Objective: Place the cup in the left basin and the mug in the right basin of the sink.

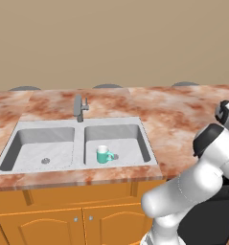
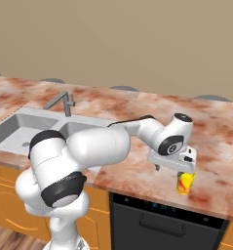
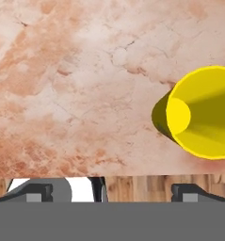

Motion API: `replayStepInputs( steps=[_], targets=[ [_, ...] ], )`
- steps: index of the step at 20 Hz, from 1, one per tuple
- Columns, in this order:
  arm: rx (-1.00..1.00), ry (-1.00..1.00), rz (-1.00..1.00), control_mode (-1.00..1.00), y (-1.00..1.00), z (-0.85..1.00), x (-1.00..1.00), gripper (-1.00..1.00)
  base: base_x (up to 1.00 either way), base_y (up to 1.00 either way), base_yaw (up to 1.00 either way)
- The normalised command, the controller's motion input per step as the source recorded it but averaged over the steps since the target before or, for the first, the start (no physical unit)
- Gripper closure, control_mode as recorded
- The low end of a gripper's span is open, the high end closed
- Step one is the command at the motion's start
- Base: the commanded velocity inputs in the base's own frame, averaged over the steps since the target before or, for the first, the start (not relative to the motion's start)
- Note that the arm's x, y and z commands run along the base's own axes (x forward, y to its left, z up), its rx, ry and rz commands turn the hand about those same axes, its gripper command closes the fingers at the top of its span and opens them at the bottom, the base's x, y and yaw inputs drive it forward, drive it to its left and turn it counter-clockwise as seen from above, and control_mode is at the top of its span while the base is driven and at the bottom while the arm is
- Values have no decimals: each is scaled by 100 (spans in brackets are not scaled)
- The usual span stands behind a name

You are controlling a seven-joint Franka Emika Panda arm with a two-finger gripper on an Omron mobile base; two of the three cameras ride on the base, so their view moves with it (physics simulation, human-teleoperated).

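Left base view: the mug (image 1: 104, 155) sits in the right basin (image 1: 117, 145); the left basin (image 1: 39, 148) holds nothing.

Right base view: the gripper (image 2: 179, 172) hangs over the cup (image 2: 184, 183) on the counter (image 2: 137, 171).

Hand view: jaws spread wide, the cup (image 3: 203, 113) off-centre (far to one side), so closing now could clip its rim and tip it.

Flat, even rendered light falls from above — the mug (image 1: 104, 154) casts no visible shadow on the right basin (image 1: 130, 148), the cup (image 3: 205, 113) glows bright yellow with a darker outer side — all sharp, without glare or edge distortion.
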Motion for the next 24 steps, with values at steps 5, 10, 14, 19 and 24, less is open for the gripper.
replayStepInputs(
  steps=[5,10,14,19,24],
  targets=[
    [0,0,0,-100,-6,7,2,-100,0,0,0],
    [0,0,0,-100,-6,1,15,-100,0,0,0],
    [0,0,0,-100,-8,0,17,-100,0,0,0],
    [0,0,1,-100,-14,-4,14,-100,0,0,0],
    [0,0,2,-100,-17,-7,16,-100,0,0,0]
  ],
)
